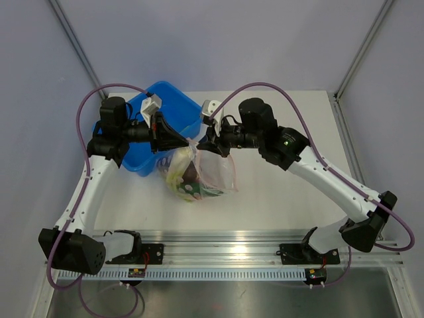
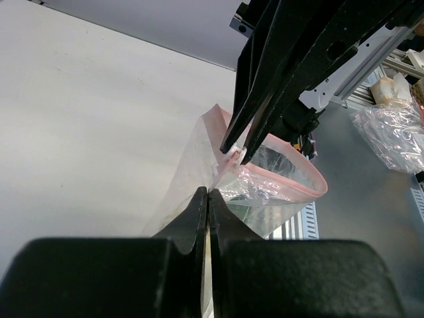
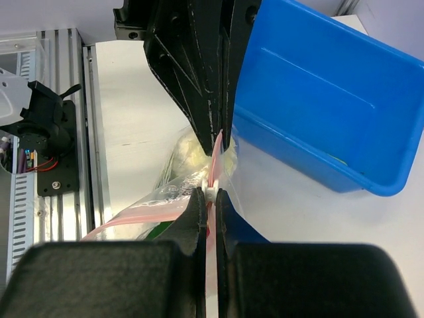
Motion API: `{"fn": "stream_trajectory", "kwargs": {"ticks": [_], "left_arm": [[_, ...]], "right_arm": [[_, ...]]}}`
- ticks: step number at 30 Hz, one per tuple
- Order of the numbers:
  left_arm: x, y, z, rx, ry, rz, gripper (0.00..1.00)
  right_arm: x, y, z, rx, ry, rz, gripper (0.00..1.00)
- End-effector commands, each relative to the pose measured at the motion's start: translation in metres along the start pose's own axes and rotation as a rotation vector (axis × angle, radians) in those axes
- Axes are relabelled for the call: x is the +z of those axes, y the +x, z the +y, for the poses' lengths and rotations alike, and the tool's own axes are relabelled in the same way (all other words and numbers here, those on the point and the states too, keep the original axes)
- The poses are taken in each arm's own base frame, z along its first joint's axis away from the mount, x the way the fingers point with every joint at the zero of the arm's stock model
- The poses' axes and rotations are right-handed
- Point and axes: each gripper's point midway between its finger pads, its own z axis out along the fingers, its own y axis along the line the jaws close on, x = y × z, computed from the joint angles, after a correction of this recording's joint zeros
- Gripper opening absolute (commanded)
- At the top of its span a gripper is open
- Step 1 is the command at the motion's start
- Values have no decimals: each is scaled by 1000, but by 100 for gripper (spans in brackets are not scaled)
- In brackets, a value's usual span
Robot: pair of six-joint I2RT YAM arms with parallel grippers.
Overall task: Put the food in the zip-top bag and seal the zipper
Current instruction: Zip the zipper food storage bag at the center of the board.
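Both left pincer (image 2: 208, 193) and right pincer (image 3: 209, 194) clamp zipper (image 3: 126, 218).

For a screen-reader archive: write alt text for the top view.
Both arms meet at centre, the left gripper and right gripper shut on the mouth edge of a clear bag with toy food inside. A blue bin sits back left on the white table.

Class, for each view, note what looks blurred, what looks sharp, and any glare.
Top external: evenly lit and sharp, glare along the metal rail. Left wrist: left claw is blurred up close; the zip-top bag is sharper. Right wrist: right claw blurred, blue bin crisp.
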Motion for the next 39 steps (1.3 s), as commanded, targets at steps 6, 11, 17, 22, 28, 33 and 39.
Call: {"fn": "stream_trajectory", "kwargs": {"ticks": [6,11,17,22,28,33,39], "left_arm": [[-11,-27,2,133,-35,-38,54],[-10,-29,0,140,-11,-36,58],[-3,-30,-2,164,20,-34,64],[2,-31,-5,177,75,-25,63],[5,-28,-11,183,115,-20,53],[5,-25,-17,173,141,-16,46],[4,-21,-23,182,153,-15,51]], "right_arm": [[-9,-22,10,48,-60,-11,0],[-10,-29,9,31,-60,-24,0],[-8,-29,10,28,-68,-22,0],[-5,-31,11,29,-88,-25,0],[-2,-30,11,27,-95,-20,0],[0,-29,9,28,-94,-13,0],[1,-32,8,28,-93,-17,0]]}}
